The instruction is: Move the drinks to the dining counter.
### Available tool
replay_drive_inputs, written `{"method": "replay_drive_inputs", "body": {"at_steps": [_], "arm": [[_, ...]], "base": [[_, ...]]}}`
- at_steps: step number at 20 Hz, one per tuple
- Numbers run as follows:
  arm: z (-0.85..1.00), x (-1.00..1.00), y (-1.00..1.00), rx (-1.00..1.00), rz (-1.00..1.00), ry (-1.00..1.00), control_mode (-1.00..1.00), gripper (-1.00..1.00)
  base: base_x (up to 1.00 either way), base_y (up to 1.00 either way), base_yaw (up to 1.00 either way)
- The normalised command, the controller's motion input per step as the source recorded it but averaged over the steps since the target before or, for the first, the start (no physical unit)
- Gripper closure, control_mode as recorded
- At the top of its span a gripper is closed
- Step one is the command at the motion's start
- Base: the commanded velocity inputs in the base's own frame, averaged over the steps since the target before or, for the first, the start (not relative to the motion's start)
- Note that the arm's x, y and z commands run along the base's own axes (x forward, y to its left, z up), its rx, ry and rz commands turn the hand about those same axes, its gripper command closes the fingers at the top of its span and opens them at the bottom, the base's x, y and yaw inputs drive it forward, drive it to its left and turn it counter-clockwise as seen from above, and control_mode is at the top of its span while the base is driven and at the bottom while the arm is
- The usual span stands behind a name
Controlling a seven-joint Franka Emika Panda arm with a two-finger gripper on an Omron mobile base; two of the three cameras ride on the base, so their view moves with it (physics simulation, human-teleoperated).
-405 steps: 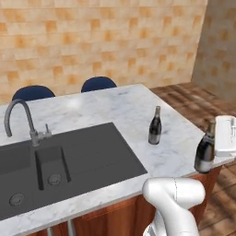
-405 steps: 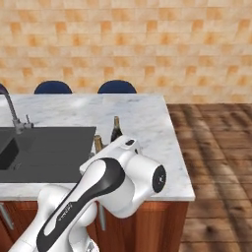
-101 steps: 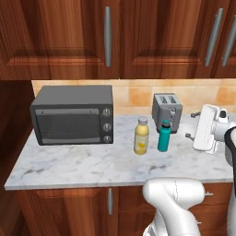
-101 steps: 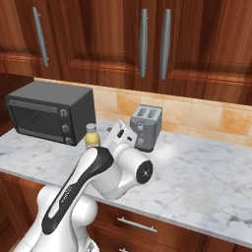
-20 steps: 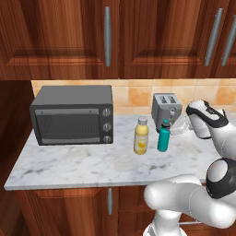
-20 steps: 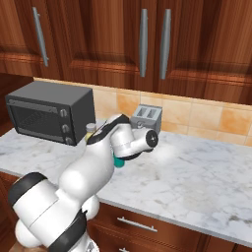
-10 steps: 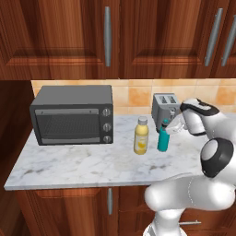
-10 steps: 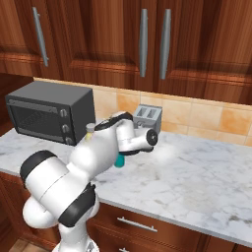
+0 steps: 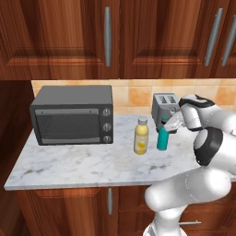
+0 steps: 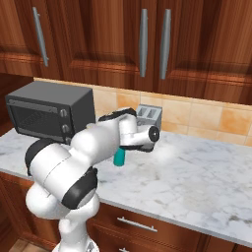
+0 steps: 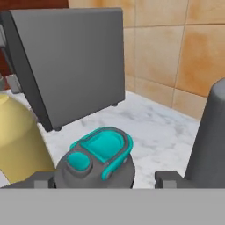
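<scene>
Teal bottle (image 11: 99, 160) stands on the marble tabletop (image 9: 83, 163) with the tool (image 11: 104, 179) at its dark cap, one fingertip on each side; whether they already grip it I cannot tell. Just beside it stands the yellow bottle (image 9: 141, 135), the toaster (image 9: 164, 106) behind, the toaster oven (image 9: 73, 115) farther off.

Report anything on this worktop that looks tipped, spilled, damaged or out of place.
Nothing stands out. The yellow bottle and teal bottle stand upright side by side on the marble worktop, capped, with no spill. The toaster oven and toaster sit squarely against the tile wall.
</scene>
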Motion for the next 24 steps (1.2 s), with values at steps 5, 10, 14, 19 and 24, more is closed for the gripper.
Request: {"method": "replay_drive_inputs", "body": {"at_steps": [5, 10, 14, 19, 24], "arm": [[0.0, -0.08, 0.0, 0.0, 0.0, 0.0, -1.0, 1.0], [0.24, -0.64, 0.0, 0.0, 0.02, -0.16, -1.0, 1.0], [0.86, -1.0, 0.0, 0.0, 0.09, -0.4, -1.0, 1.0], [0.78, -1.0, 0.05, 0.0, 0.11, -0.42, -1.0, 1.0], [0.56, -1.0, 0.11, 0.0, 0.12, -0.27, -1.0, 1.0]], "base": [[0.0, 0.0, 0.0], [0.0, 0.0, 0.0], [0.0, 0.0, 0.0], [0.0, 0.0, 0.0], [0.0, 0.0, 0.0]]}}
